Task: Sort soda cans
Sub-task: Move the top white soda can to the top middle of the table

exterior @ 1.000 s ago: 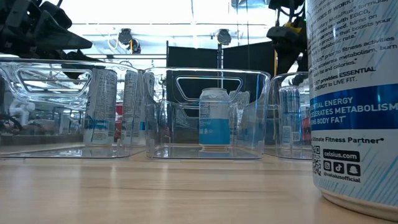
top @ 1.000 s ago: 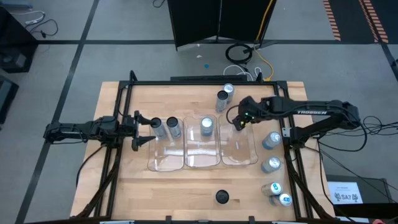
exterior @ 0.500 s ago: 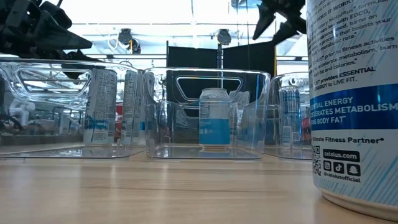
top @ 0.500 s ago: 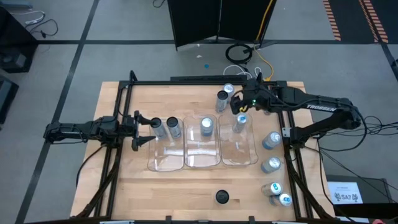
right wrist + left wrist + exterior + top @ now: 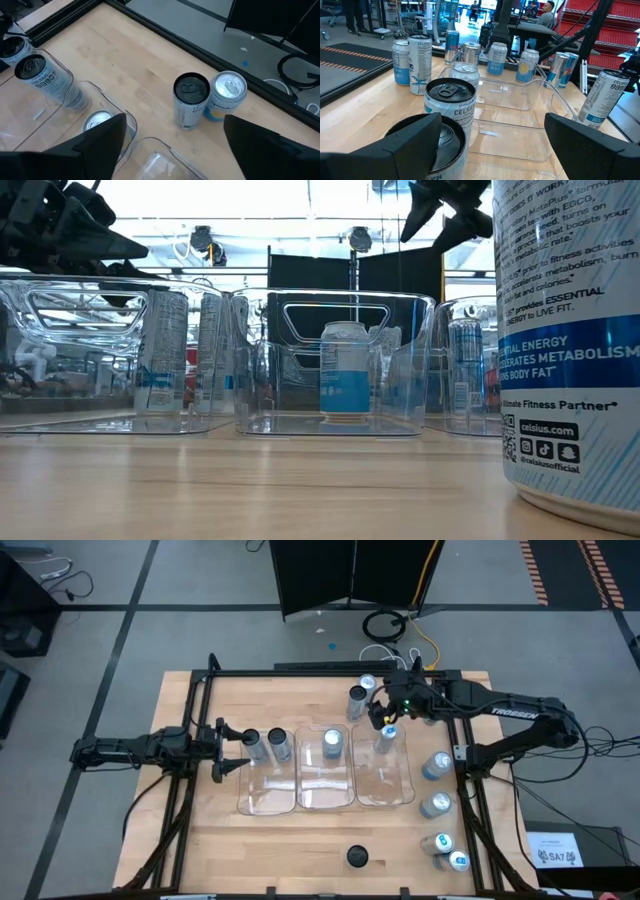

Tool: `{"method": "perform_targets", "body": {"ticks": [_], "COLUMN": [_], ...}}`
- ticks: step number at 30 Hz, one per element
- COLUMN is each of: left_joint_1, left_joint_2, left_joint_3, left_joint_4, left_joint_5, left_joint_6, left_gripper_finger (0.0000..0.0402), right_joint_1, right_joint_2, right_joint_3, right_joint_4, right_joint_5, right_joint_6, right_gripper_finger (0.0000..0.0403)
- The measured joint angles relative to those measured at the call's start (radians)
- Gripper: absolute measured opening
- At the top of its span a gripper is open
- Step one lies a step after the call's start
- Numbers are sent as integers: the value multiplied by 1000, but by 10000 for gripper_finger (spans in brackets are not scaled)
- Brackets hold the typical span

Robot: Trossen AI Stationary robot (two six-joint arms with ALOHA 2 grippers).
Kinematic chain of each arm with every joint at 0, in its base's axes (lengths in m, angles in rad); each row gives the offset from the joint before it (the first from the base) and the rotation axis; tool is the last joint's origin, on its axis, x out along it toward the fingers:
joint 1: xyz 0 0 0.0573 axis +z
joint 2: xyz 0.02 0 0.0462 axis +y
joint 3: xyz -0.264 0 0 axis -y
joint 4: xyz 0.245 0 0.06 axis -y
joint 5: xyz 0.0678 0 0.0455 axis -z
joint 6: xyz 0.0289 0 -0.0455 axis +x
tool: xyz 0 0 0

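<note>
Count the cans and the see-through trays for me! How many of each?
Soda cans: 12
Clear trays: 3
Total: 15

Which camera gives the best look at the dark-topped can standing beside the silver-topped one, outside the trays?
The right wrist view: the dark-topped can fills the middle, unobstructed. The high view shows it small. In the left wrist and low views I cannot pick it out.
</note>
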Motion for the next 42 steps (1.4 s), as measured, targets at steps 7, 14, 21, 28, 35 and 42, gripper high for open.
{"method": "perform_targets", "body": {"ticks": [7, 14, 21, 28, 35, 42], "left_joint_1": [0, 0, 0, 0, 0, 0], "left_joint_2": [0, 0, 0, 0, 0, 0], "left_joint_3": [0, 0, 0, 0, 0, 0], "left_joint_4": [0, 0, 0, 0, 0, 0], "left_joint_5": [0, 0, 0, 0, 0, 0], "left_joint_6": [0, 0, 0, 0, 0, 0], "left_gripper_finger": [363, 363, 363, 363, 363, 363], "right_joint_1": [0, -1, -41, -121, -200, -227], "right_joint_2": [0, 4, 80, 223, 308, 340], "right_joint_3": [0, 0, 0, -1, -1, -1], "right_joint_4": [-10, 6, 9, 60, 132, 151], "right_joint_5": [3, 9, -2, -50, -101, -118], "right_joint_6": [-17, 18, 35, 0, -18, -40], "right_gripper_finger": [395, 393, 393, 393, 393, 393]}}
